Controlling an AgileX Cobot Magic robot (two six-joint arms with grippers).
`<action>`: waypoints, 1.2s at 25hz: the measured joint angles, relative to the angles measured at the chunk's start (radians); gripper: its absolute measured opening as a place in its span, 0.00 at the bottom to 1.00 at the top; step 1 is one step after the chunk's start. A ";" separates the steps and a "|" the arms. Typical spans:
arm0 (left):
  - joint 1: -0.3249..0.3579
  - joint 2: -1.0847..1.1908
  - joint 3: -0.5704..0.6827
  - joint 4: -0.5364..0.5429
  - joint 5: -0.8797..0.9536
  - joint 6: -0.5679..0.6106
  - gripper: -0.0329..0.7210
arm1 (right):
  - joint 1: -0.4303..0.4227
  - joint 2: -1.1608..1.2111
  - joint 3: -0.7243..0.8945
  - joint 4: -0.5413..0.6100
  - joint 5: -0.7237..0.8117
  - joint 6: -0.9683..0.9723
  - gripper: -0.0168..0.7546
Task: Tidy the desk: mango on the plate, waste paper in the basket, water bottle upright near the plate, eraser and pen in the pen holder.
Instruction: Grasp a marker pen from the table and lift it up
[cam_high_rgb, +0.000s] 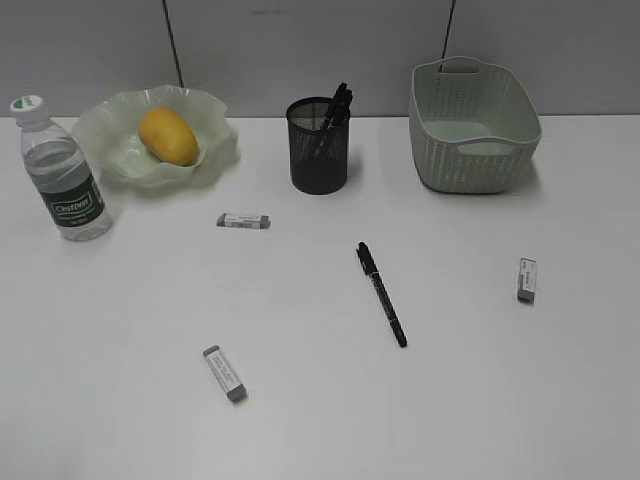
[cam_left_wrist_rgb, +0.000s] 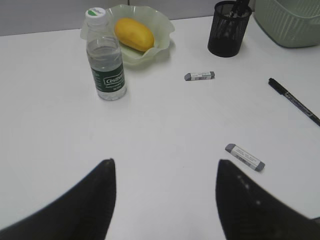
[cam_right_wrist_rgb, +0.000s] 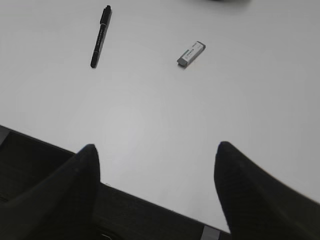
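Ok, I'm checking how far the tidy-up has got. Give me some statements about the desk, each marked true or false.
1. The mango lies in the plate. True.
2. The water bottle lies on its side. False: it stands upright beside the plate.
3. Three erasers lie loose on the desk: one near the pen holder, one at the front, one on the right. True.
4. The pen on the desk is inside the basket. False: it lies on the bare desk.
5. The left pincer holds an eraser. False: it is open and holds nothing.
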 joint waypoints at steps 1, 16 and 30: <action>0.000 0.000 0.000 0.002 0.000 0.000 0.68 | 0.000 0.000 0.000 0.000 0.000 0.000 0.75; 0.000 0.003 0.074 0.058 -0.223 0.001 0.68 | 0.000 0.000 0.000 0.000 -0.005 0.000 0.75; 0.000 0.003 0.007 0.089 0.114 0.001 0.65 | 0.000 0.007 0.000 0.000 -0.009 0.000 0.75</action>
